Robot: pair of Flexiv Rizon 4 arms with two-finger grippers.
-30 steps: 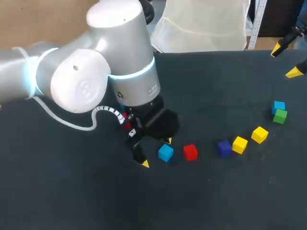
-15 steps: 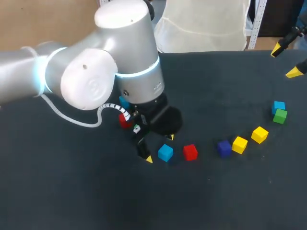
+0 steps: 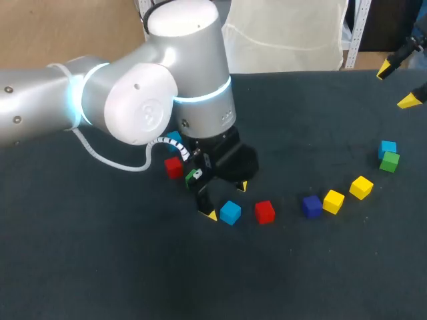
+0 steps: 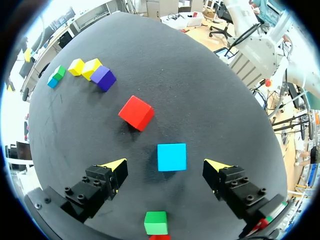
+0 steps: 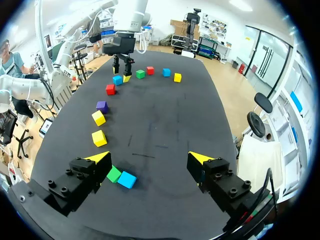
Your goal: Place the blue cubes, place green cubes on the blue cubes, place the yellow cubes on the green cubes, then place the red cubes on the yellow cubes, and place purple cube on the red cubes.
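Now my left pincer has slid along the bench to the blue cube, which has stayed put; spread wide, its fingers flank the cube without touching, so closing on it for the base layer looks next

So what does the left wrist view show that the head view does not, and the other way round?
Only the left wrist view: the whole of a green cube under the left gripper, which the arm partly hides from the head view. Only the head view: the left arm itself and a second blue cube partly under it. Both: the blue cube between the open fingers, touching neither; beyond it a red cube, the purple cube, two yellow cubes, and a far green cube beside a far blue cube.
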